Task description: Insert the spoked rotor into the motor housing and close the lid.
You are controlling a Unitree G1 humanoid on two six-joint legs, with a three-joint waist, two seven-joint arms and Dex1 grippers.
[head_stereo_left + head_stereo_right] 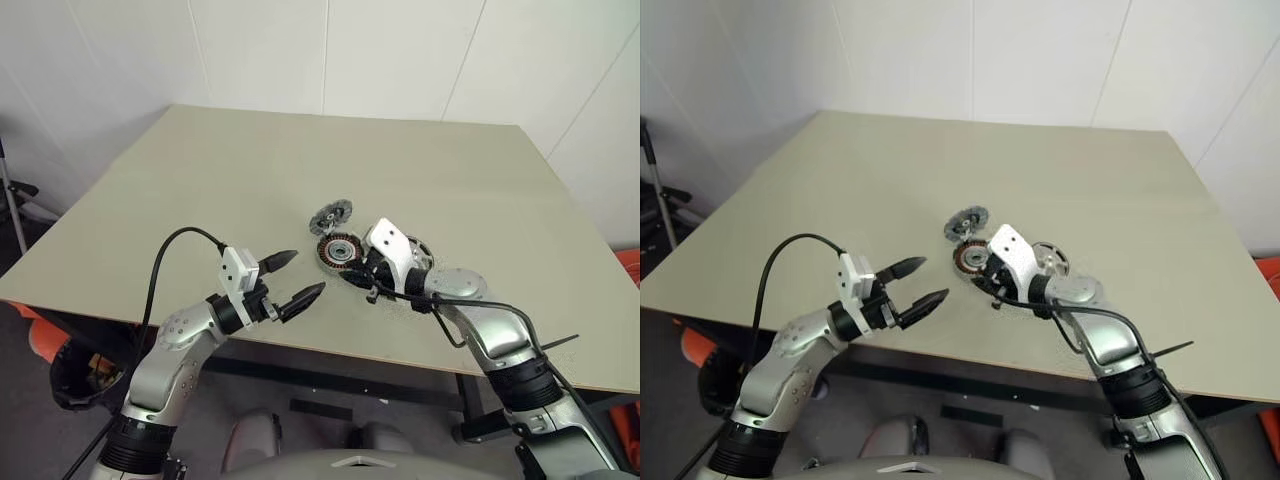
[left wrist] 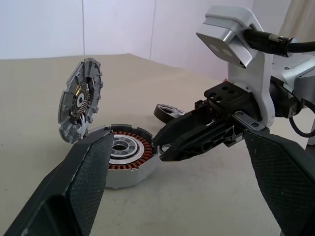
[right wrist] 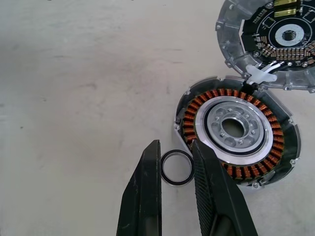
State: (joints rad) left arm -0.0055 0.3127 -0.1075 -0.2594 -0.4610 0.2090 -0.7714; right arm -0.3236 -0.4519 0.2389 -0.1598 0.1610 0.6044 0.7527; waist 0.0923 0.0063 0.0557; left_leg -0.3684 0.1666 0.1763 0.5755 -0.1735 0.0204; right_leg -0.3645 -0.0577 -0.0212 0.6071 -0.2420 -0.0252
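Motor housing (image 3: 237, 136): flat on the table (image 1: 200, 200), copper windings and silver hub bare; nothing seated in it.
Spoked rotor (image 1: 1050, 259): lying on the table just beyond the right arm, on the far side from the housing; seen in the left wrist view as a dark ring low behind the right fingers. Untouched.
Lid (image 2: 79, 99): tilted up and open at the housing's far edge, apparently joined to it by a white tab and wires; underside with circuit parts faces the housing.
O-ring (image 3: 176, 167): small black ring held between the right fingertips beside the housing rim, touching or nearly so.
Progress: by my reading, nothing done. Rotor not yet inserted, lid not yet shut; both steps remain.
Right gripper (image 3: 176, 162): fingers narrowed to a small gap, tips closed on the O-ring, one on either side of it. The ring is gripped and held above the table. Tips sit close to the housing rim.
Left gripper (image 1: 298, 278): spread wide, empty, hovering at the near table edge, well apart from the parts, pointed toward them.
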